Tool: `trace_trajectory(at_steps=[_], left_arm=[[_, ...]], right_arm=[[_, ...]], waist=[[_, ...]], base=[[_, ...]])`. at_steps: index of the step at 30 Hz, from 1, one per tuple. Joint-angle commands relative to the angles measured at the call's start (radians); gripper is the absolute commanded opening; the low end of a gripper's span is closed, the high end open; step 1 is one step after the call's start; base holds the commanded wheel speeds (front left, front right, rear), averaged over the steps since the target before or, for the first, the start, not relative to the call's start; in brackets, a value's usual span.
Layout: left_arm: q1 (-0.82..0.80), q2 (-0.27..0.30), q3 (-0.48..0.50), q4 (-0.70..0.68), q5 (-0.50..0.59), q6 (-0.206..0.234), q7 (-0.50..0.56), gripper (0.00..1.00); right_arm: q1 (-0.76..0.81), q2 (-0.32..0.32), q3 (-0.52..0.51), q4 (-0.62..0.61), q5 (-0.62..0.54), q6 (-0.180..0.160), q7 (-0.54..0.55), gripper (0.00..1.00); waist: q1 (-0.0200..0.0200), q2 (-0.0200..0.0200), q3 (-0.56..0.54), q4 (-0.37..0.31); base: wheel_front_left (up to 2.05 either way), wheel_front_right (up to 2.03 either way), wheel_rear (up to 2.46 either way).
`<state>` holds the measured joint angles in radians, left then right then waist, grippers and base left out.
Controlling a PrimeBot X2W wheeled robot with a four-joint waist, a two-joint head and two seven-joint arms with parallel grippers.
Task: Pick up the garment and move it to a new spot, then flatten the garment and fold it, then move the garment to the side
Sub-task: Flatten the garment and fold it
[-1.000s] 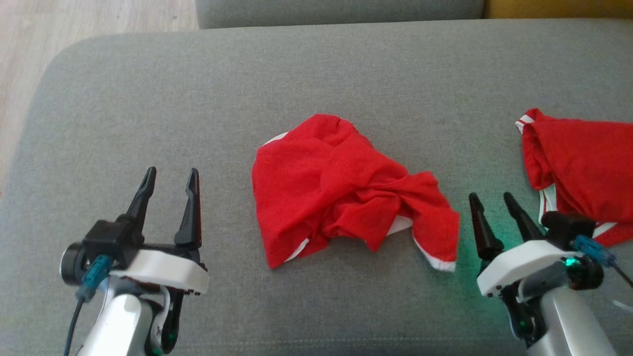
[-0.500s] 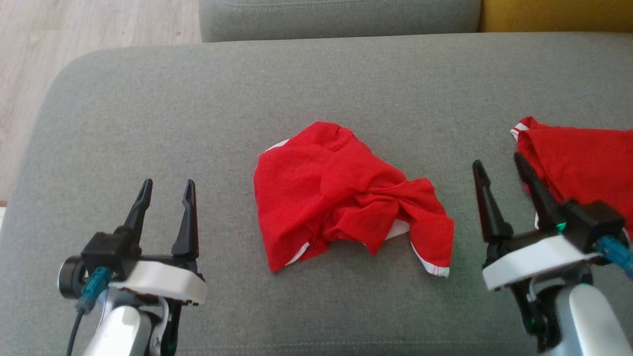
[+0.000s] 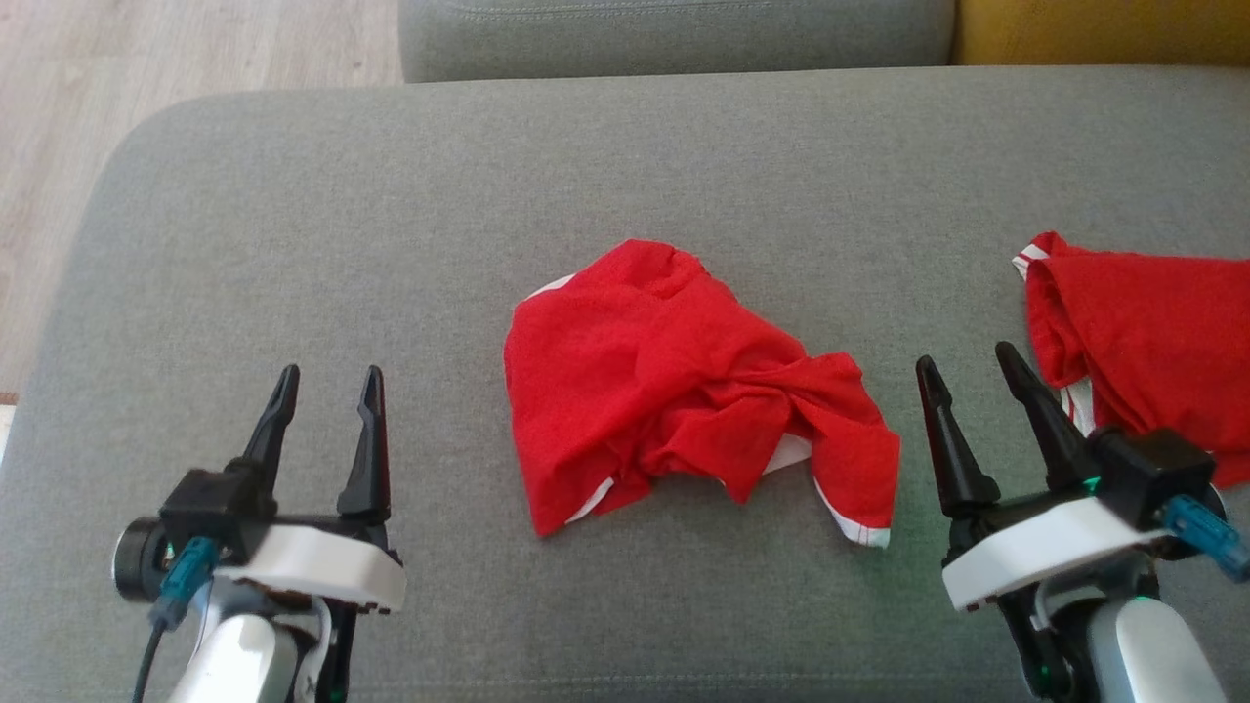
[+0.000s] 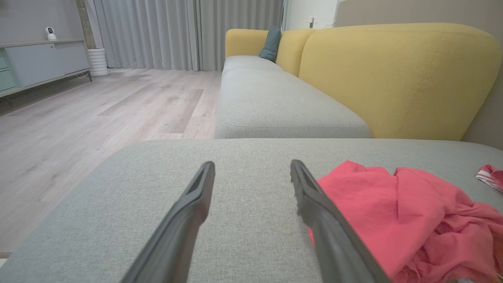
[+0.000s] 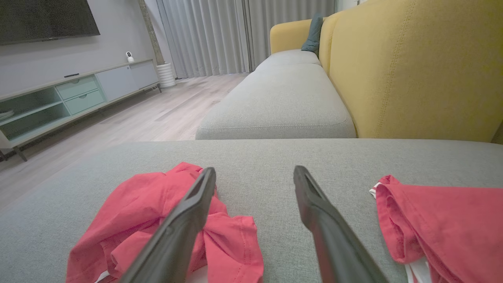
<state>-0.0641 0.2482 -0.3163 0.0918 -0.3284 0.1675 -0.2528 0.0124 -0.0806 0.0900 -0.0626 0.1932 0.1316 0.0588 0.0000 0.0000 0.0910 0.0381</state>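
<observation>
Claws stand wide and empty: my left claw and right claw flank the crumpled red garment in the middle of the grey cushion. I judge a clean lift needs a pinch on a raised fold, not the trailing hem. A second red cloth lies just beside my right claw and could snag.

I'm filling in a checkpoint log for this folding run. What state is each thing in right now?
centre garment: crumpled in a heap on the grey cushion, not held.
right-hand garment: lying flatter, partly out of frame, not held.
left gripper: open, empty, apart from the heap.
right gripper: open, empty, between the two garments.
</observation>
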Motion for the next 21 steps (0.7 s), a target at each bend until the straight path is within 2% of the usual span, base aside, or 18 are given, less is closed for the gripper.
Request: trace_trajectory(at_steps=[1, 17, 21], left_arm=[[-0.037, 0.023, 0.036, -0.037, -0.009, 0.006, -0.009, 1.0], [-0.044, 0.027, 0.02, -0.048, -0.01, 0.011, -0.004, 1.0], [-0.056, 0.019, -0.027, -0.048, -0.009, -0.017, 0.03, 1.0]], right_arm=[[-0.028, -0.004, 0.02, -0.04, 0.002, -0.001, 0.002, 1.0], [-0.034, 0.0, 0.018, -0.036, 0.008, -0.001, 0.003, 1.0], [-0.035, 0.001, 0.016, -0.035, 0.008, -0.001, 0.005, 1.0]], waist=[[0.0, 0.0, 0.0, 0.0], [0.0, 0.0, 0.012, -0.003], [0.0, 0.0, 0.019, -0.002]], base=[[0.0, 0.0, 0.0], [0.0, 0.0, 0.0], [0.0, 0.0, 0.0]])
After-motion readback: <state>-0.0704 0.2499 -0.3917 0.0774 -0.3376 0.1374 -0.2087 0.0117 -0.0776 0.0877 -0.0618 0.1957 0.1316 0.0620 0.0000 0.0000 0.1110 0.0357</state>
